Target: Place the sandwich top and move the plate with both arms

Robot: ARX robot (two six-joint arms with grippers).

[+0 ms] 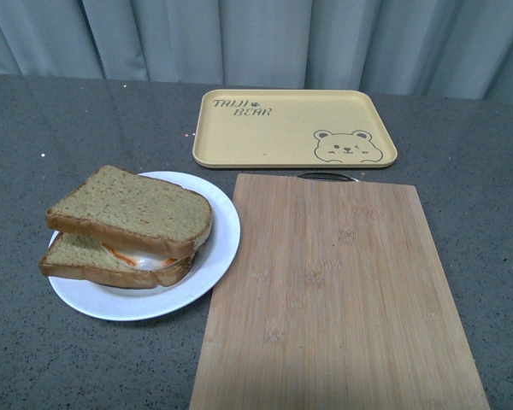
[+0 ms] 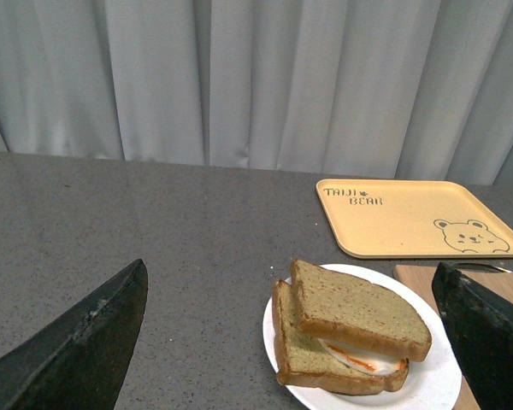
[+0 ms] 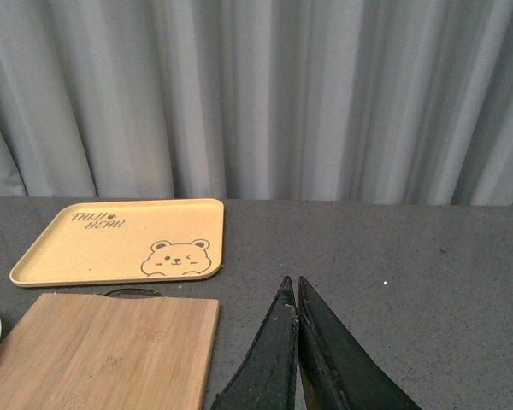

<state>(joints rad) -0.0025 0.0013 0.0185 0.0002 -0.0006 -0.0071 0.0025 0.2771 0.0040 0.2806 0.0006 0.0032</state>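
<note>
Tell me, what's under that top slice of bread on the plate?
Under the sandwich top a white filling with an orange streak peeks out, lying on a second bread slice on the plate. Most of the filling is covered.

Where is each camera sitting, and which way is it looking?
Front view: on the robot's body, looking down and ahead at the sandwich top, plate, board and tray; no arm shows.
Left wrist view: on the left arm, facing the plate, tray and curtain; the left gripper shows, wide open.
Right wrist view: on the right arm, facing the tray, board and curtain; the right gripper shows, shut.
Shared: all three see the tray and board.
</note>
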